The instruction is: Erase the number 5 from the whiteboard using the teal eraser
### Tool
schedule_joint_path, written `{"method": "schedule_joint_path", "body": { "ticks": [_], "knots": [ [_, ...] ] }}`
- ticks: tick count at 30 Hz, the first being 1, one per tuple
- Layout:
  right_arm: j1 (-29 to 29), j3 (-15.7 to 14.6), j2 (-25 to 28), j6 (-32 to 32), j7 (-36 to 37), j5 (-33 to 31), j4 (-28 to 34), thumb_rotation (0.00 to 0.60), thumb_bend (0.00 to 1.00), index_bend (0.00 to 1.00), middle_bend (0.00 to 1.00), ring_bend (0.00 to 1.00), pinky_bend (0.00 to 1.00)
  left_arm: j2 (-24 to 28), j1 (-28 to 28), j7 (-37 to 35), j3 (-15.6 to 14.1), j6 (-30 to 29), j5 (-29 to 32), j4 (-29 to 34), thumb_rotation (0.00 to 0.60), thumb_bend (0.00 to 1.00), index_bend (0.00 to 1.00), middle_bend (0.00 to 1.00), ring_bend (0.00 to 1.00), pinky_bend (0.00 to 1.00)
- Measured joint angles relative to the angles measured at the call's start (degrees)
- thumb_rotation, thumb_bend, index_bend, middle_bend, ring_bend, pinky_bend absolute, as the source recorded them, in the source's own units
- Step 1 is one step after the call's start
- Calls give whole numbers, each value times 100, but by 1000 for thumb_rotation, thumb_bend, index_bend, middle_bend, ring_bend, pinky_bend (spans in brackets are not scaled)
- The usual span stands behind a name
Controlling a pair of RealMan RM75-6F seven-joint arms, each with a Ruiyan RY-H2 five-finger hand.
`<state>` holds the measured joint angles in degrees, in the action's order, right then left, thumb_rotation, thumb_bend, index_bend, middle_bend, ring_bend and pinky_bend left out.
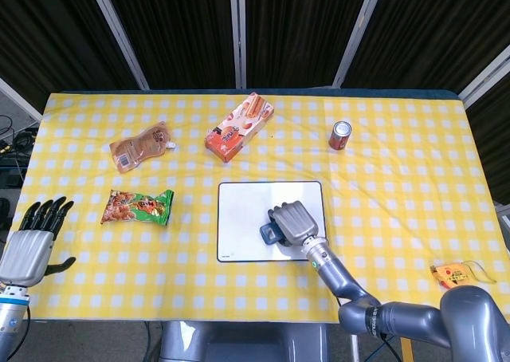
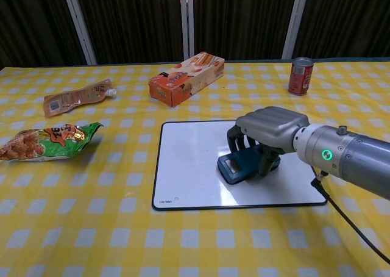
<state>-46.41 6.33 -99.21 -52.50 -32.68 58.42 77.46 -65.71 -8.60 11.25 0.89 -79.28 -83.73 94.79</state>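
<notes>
Teal eraser (image 2: 239,166) lying on the whiteboard (image 2: 189,161), right of centre, under the right hand (image 2: 266,132) with fingers (image 2: 234,140) curled down over its top and far edge, gripping and pressing it flat to the glossy white surface. Appearing in both views as a small plastic block, probably light and rigid above with a soft felt sole beneath, so likely sliding easily on the slick board and apt to skid out of a loose hold. Best taken across the short sides, fingers over one long edge and thumb on the other; thumb showing here on the near side. Running with its long axis roughly left to right across the board, slightly skewed, near end pointing toward the board's left half and front edge in the chest view. Showing no legible number 5 anywhere on the board; whether erased or merely hidden by glare and hand, impossible to tell. Resting idle off the desk's (image 1: 398,186) left front corner, left hand (image 1: 32,242) empty, fingers spread and pointing forward. Sitting well apart from the board: orange snack box (image 2: 186,79), red can (image 2: 300,75), green snack bag (image 2: 46,140), tan pouch (image 2: 78,96).
</notes>
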Motion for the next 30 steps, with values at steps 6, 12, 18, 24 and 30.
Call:
{"method": "schedule_joint_path", "body": {
  "ticks": [6,12,18,24,30],
  "knots": [
    [57,158,-53,-116,-88,-342,-466,600,177,809,700,710,739,-1,0,-10,4,15,32,-18,600,125,0,0,0,0],
    [169,310,-9,-227,-56,-561,-883,600,177,809,700,710,740,-11,-5,22,1,16,26,-5,600,125,0,0,0,0],
    [278,359,76,-310,88,-505,-941,600,177,809,700,710,739,-24,-12,64,-7,19,9,9,600,125,0,0,0,0],
    [284,275,67,-297,137,-267,-706,600,177,809,700,710,740,-30,-21,95,-15,12,-26,31,600,125,0,0,0,0],
    [225,78,-76,-295,74,210,-254,600,177,809,700,710,739,-24,-21,80,-26,5,-51,33,600,125,0,0,0,0]
  ]
}}
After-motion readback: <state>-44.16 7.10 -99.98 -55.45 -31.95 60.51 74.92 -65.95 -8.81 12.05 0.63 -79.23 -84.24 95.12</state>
